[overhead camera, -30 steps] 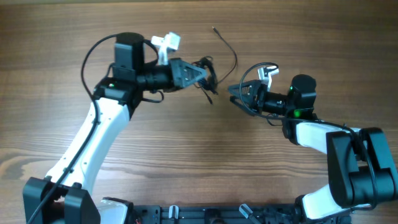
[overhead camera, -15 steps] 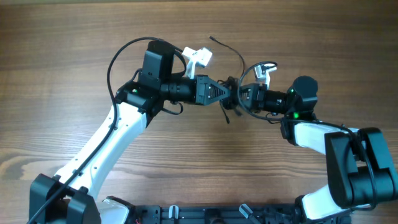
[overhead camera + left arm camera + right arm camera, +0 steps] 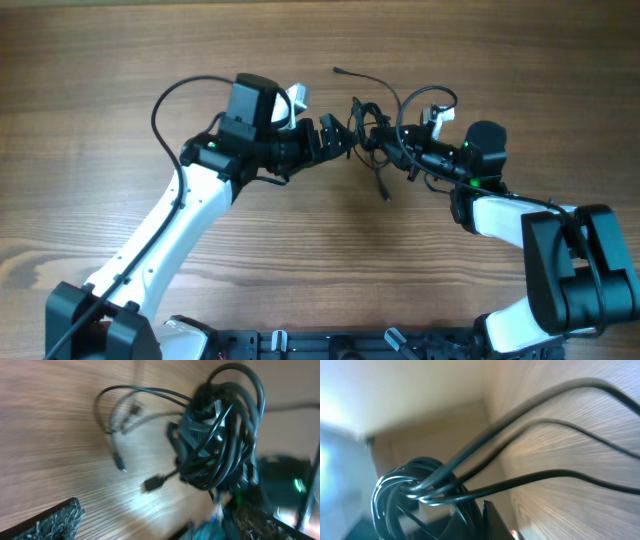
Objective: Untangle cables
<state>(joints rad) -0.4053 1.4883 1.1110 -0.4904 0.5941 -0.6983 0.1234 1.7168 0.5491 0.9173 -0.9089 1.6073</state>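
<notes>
Right gripper [image 3: 386,141] took cables [image 3: 366,116], left gripper [image 3: 342,137] opened

My left gripper [image 3: 343,137] and right gripper [image 3: 388,145] face each other closely, and the cables [image 3: 368,118] fill the gap between them. One strand arcs toward the far edge; another trails toward me. No straight pass exists there. Bare table [image 3: 330,260] lies open between my arms, nearer my bases.

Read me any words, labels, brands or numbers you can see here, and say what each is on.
None: no readable text shows on the cables, the left gripper, the right gripper or the table. Both wrist views are blurred.
</notes>
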